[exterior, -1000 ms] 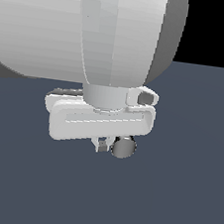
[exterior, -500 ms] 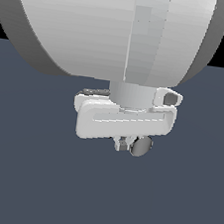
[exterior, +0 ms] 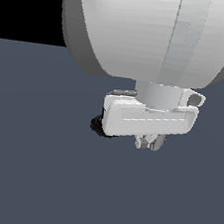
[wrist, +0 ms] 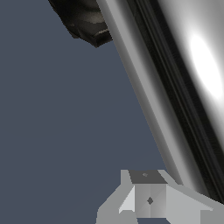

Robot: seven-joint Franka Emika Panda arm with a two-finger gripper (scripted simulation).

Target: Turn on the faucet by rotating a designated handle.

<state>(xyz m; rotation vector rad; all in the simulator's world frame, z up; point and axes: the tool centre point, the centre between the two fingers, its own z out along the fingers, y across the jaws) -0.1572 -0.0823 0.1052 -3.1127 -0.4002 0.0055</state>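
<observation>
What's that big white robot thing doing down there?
A white robot arm is reaching low over a dark floor toward a small faucet. Its claw sits right beside the shiny handle, which fills the wrist view as a long chrome bar. From outside, a bit of the faucet's black part peeks out behind the hand, and the handle's grey end shows beside the claw. Whether the claw actually grips the handle can't be told.

No readable text or labels, as far as visible.
</observation>
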